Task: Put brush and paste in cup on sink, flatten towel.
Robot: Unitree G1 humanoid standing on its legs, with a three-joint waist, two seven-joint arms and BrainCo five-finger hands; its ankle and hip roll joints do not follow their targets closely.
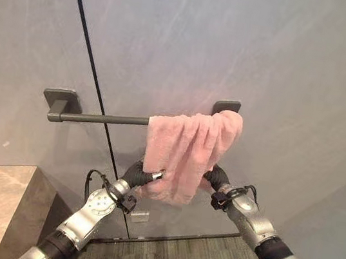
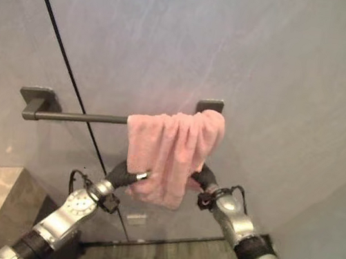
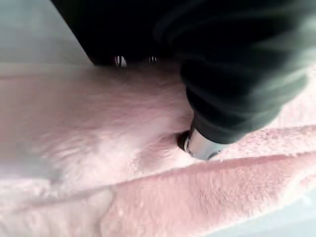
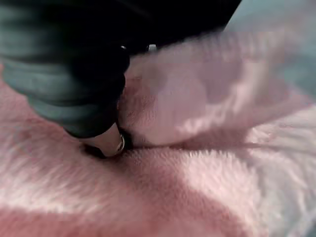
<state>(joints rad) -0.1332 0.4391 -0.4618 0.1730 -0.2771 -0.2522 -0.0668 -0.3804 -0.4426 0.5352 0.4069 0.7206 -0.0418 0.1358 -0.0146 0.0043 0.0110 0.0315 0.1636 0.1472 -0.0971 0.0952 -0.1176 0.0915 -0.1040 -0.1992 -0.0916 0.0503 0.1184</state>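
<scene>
Pink towel [image 1: 186, 148] hangs bunched at the right end of the wall rail [image 1: 106, 118], whose long axis runs left–right. Left hand [image 1: 142, 176] and right hand [image 1: 216, 176] flank its lower edge; fingers buried in cloth, grip indeterminate.

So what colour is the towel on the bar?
Pink; the towel shows best in the left eye view.

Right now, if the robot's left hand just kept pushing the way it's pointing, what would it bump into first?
The pink towel: the left hand is already against its lower edge. Behind the cloth is probably the grey wall, though depth is hard to judge.
</scene>
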